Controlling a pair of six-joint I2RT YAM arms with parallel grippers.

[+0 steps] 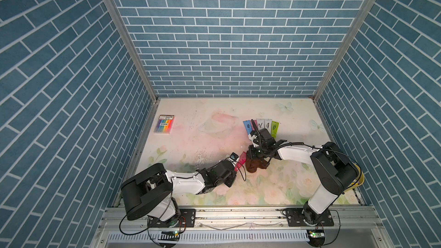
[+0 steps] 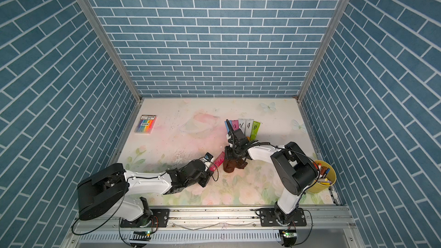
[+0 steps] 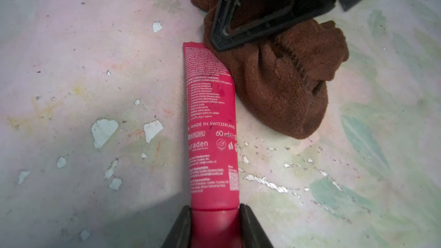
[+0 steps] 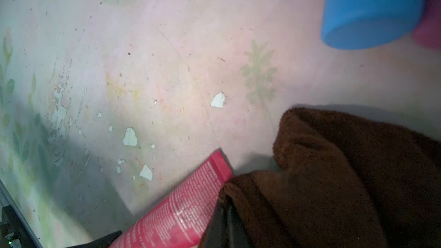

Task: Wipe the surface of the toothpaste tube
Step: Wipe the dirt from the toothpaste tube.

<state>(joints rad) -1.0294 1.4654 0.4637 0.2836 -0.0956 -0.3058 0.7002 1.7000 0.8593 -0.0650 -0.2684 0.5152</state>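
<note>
The toothpaste tube point(image 3: 211, 120) is clamped by the left claw point(image 3: 214, 211), baring its side. The cloth point(image 3: 286, 87) is pinched in the closed right claw point(image 3: 218, 41).

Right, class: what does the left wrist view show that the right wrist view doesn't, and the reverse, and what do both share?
Only left wrist: the cap end of the red plastic toothpaste tube, clamped in the left gripper. Only right wrist: a blurred blue rounded object. Both: the tube's printed body, the crumpled brown terry cloth touching its crimped end, and the worn floral tabletop.
</note>
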